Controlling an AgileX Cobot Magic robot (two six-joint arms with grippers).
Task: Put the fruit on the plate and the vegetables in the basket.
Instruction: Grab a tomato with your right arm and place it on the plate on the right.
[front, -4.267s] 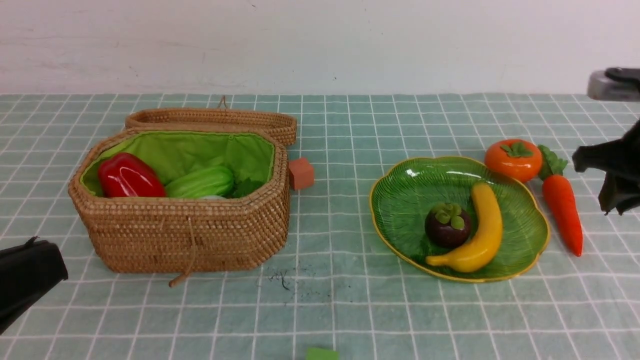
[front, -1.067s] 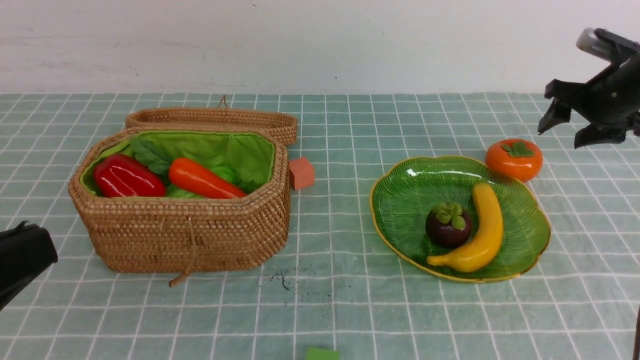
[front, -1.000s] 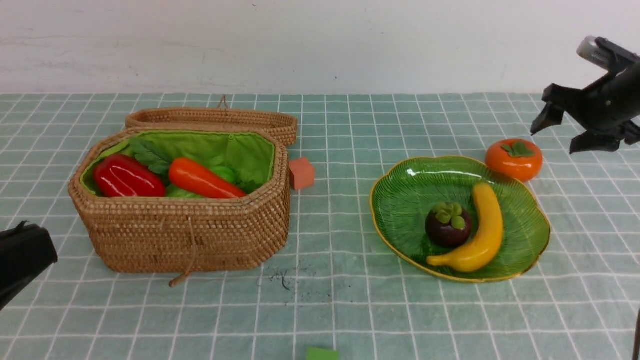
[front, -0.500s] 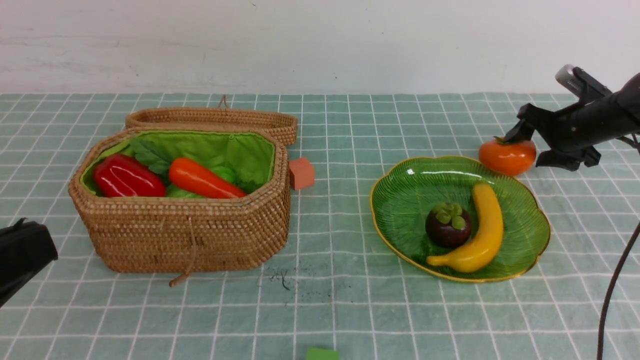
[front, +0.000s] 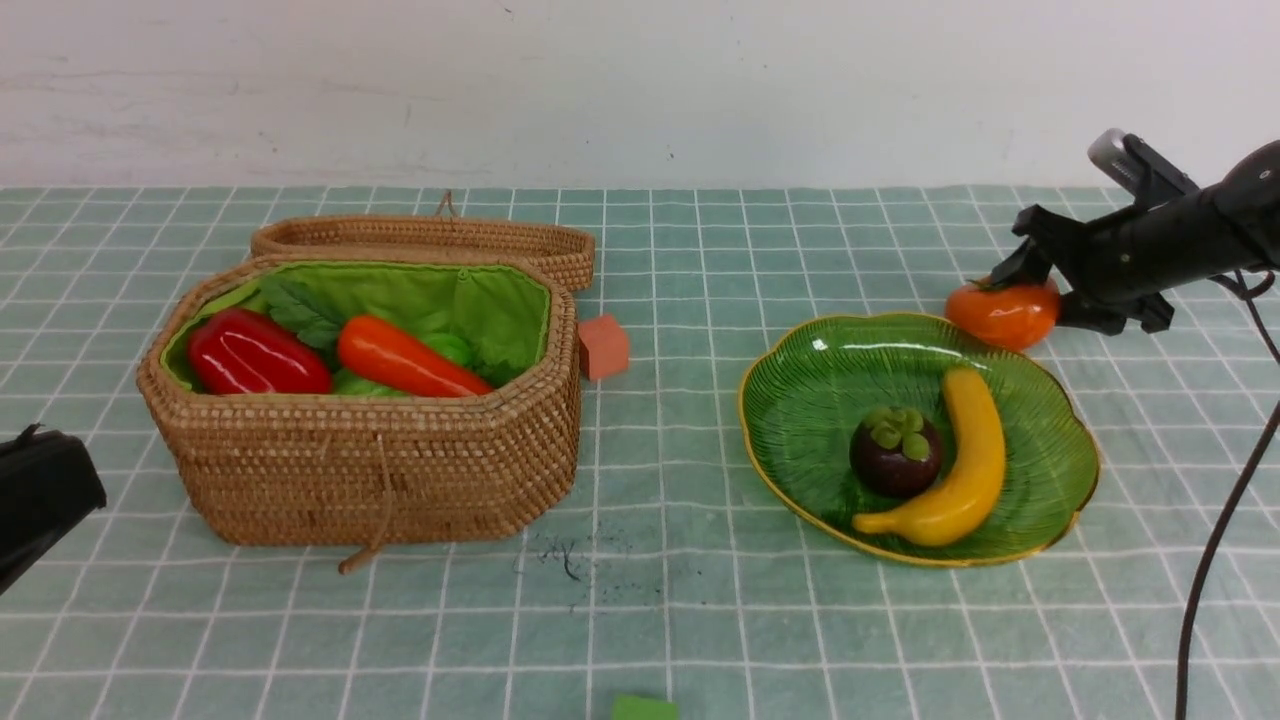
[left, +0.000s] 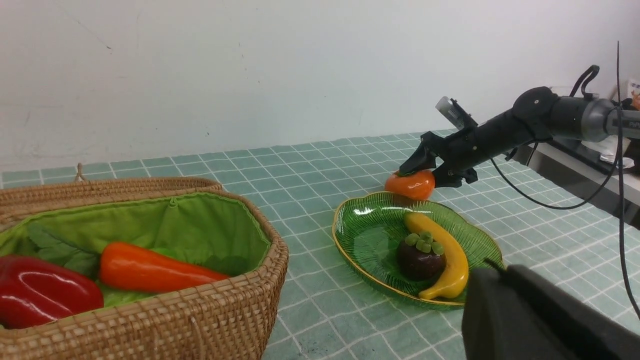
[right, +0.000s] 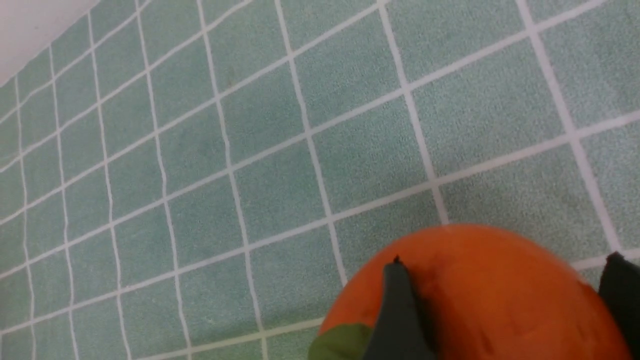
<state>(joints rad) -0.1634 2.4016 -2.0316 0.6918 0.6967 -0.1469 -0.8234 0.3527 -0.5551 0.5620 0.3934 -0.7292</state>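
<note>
Orange persimmon (front: 1001, 313) sits just behind the plate (front: 800, 400), off its rim; right gripper (front: 1040, 290) straddles it, jaws closing, grip not yet sure: squeeze at the widest girth before lifting

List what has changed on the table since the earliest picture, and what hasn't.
The carrot went from beside the plate into the basket. The right gripper came down around the persimmon, nudging it leftward. Banana, mangosteen and left gripper barely changed.
</note>
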